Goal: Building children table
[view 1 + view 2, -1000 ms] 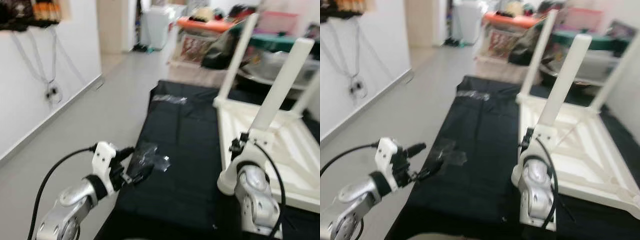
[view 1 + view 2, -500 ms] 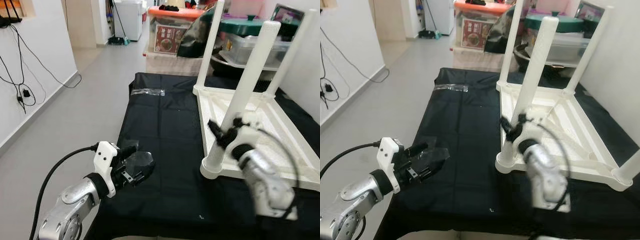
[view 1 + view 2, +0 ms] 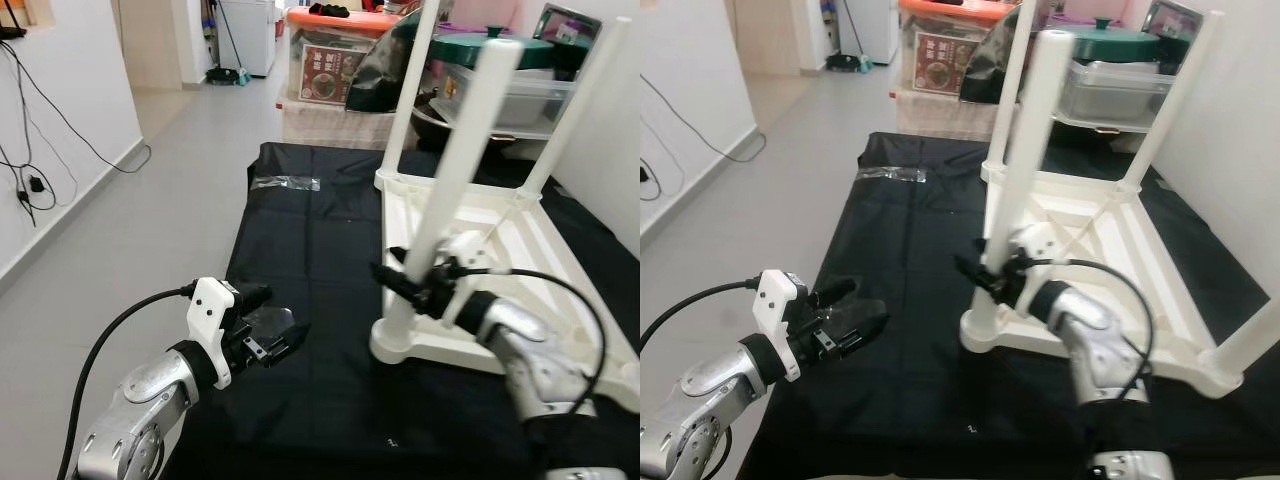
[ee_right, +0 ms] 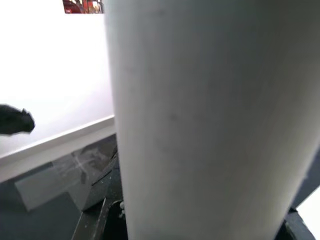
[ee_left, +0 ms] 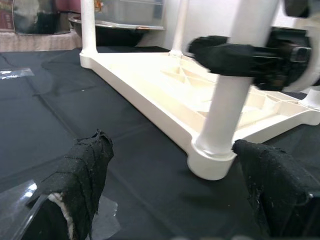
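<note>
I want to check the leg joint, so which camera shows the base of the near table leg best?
The left wrist view: the near table leg meets its socket unobstructed. The eye views show it smaller; the right wrist view shows blank shaft.

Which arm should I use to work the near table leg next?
Right. The right gripper is already at the near leg of the upturned table, fingers around it. The left gripper hangs open over the black cloth, off to the leg's left.

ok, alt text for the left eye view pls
The right gripper grips the near leg of an upside-down white children's table lying on a black cloth. The left gripper hovers open over the cloth's left edge, above a clear plastic scrap.
</note>
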`<state>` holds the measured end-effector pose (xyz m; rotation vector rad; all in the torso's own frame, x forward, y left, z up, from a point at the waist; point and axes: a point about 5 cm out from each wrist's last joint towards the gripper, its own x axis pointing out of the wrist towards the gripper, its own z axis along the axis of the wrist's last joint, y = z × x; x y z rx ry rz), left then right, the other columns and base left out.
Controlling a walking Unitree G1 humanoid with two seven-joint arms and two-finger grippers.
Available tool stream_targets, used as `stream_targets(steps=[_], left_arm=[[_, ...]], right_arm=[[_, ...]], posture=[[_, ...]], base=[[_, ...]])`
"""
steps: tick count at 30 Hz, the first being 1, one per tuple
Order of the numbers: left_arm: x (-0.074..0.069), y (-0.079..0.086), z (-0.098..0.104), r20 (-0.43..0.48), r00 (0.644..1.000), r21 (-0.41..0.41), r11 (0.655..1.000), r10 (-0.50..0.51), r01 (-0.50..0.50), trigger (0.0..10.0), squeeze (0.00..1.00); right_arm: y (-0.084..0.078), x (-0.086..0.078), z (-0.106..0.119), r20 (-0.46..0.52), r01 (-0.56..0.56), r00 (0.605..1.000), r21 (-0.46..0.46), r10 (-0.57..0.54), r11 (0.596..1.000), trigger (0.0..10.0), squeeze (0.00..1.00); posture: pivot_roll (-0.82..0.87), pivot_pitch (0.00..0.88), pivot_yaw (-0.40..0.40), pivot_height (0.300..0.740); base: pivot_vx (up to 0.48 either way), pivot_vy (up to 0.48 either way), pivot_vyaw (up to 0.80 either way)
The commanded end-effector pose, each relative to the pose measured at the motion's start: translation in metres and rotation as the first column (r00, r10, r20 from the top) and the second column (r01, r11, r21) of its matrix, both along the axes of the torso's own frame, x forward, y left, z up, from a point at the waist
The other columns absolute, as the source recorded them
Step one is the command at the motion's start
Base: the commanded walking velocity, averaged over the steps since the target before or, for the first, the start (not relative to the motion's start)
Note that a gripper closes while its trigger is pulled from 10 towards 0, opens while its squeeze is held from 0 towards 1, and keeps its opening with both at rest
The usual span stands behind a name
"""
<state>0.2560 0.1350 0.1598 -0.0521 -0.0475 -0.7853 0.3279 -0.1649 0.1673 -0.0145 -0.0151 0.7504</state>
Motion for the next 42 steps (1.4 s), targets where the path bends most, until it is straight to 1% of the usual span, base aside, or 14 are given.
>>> stream_targets(steps=[1, 3, 4, 5, 6, 10, 18, 19, 23, 24, 31, 40, 41, 42], left_arm=[[-0.001, 0.001, -0.002, 0.003, 1.000, 0.013, 1.000, 0.004, -0.004, 10.0, 0.00], [-0.001, 0.001, -0.002, 0.003, 1.000, 0.013, 1.000, 0.004, -0.005, 10.0, 0.00], [-0.002, 0.001, -0.002, 0.000, 1.000, 0.012, 1.000, 0.006, -0.006, 10.0, 0.00], [-0.002, 0.001, -0.002, 0.000, 1.000, 0.012, 1.000, 0.006, -0.006, 10.0, 0.00], [-0.003, 0.000, -0.003, -0.003, 1.000, 0.011, 1.000, 0.005, -0.005, 10.0, 0.00], [-0.005, 0.000, -0.004, -0.008, 1.000, 0.008, 1.000, 0.004, -0.004, 10.0, 0.00], [-0.005, 0.000, -0.004, -0.008, 1.000, 0.008, 1.000, 0.004, -0.004, 10.0, 0.00], [-0.004, -0.002, -0.004, -0.012, 1.000, 0.006, 1.000, -0.010, 0.010, 10.0, 0.00], [-0.002, -0.005, -0.004, -0.015, 1.000, 0.004, 1.000, -0.026, 0.026, 10.0, 0.00], [-0.002, -0.004, -0.004, -0.015, 1.000, 0.004, 1.000, -0.027, 0.027, 10.0, 0.00], [-0.002, -0.002, -0.005, -0.015, 1.000, 0.006, 1.000, -0.018, 0.018, 10.0, 0.00], [0.000, -0.002, -0.002, -0.001, 1.000, 0.009, 1.000, -0.009, 0.009, 10.0, 0.00], [0.000, -0.001, -0.001, 0.002, 1.000, 0.011, 1.000, -0.004, 0.004, 10.0, 0.00], [0.000, 0.000, -0.001, 0.004, 1.000, 0.012, 1.000, 0.000, 0.000, 10.0, 0.00]], right_arm=[[-0.010, 0.016, -0.039, -0.162, 0.311, 0.928, -0.162, -0.336, 0.937, 0.0, 0.00], [-0.017, 0.020, -0.043, -0.171, 0.407, 0.881, -0.200, -0.440, 0.891, 0.0, 0.00], [-0.048, 0.020, -0.055, -0.230, 0.715, 0.602, -0.269, -0.764, 0.645, 0.0, 0.00], [-0.048, 0.020, -0.055, -0.230, 0.715, 0.602, -0.269, -0.764, 0.645, 0.0, 0.00], [-0.065, 0.005, -0.064, -0.246, 0.830, 0.398, -0.315, -0.884, 0.461, 0.0, 0.00], [-0.070, -0.028, -0.065, -0.182, 0.882, 0.294, -0.325, -0.938, 0.340, 0.0, 0.00], [-0.070, -0.028, -0.065, -0.182, 0.882, 0.294, -0.325, -0.938, 0.340, 0.0, 0.00], [-0.047, -0.031, -0.048, -0.170, 0.857, 0.441, -0.213, -0.881, 0.470, 10.0, 1.00], [-0.019, -0.029, -0.024, -0.176, 0.729, 0.667, -0.047, -0.724, 0.683, 10.0, 0.69], [-0.012, -0.025, -0.012, -0.152, 0.645, 0.757, 0.029, -0.635, 0.763, 10.0, 0.00], [-0.015, -0.021, 0.018, -0.021, 0.314, 0.949, 0.132, -0.314, 0.940, 10.0, 0.00], [0.002, -0.017, -0.004, -0.047, -0.062, 0.997, 0.002, 0.062, 0.998, 10.0, 0.00], [0.006, -0.012, -0.008, -0.053, -0.035, 0.998, -0.013, 0.034, 0.999, 3.8, 0.00], [0.008, -0.008, -0.010, -0.055, -0.014, 0.998, -0.023, 0.012, 1.000, 3.8, 0.00]], posture=[[0.08, 0.000, -0.112, 0.740], [0.08, 0.000, -0.112, 0.740], [0.07, 0.000, -0.110, 0.740], [0.07, 0.000, -0.110, 0.740], [0.07, 0.000, -0.108, 0.740], [0.06, 0.000, -0.096, 0.740], [0.06, 0.000, -0.096, 0.740], [0.03, 0.000, -0.072, 0.740], [0.03, 0.000, -0.072, 0.740], [0.03, 0.000, -0.074, 0.740], [0.05, 0.000, -0.087, 0.740], [0.07, 0.000, -0.102, 0.740], [0.09, 0.000, -0.110, 0.740], [0.09, 0.000, -0.110, 0.740]], base=[[0.000, 0.000, 0.00], [0.000, 0.000, 0.00], [0.000, 0.000, 0.00], [0.000, 0.000, 0.00], [0.000, 0.000, 0.00], [0.000, 0.000, 0.00], [0.000, 0.000, 0.00], [0.000, 0.000, 0.00], [0.000, 0.000, 0.00], [0.000, 0.000, 0.00], [0.000, 0.000, 0.00], [0.000, 0.000, 0.00], [0.000, 0.000, 0.00], [0.000, 0.000, 0.00]])
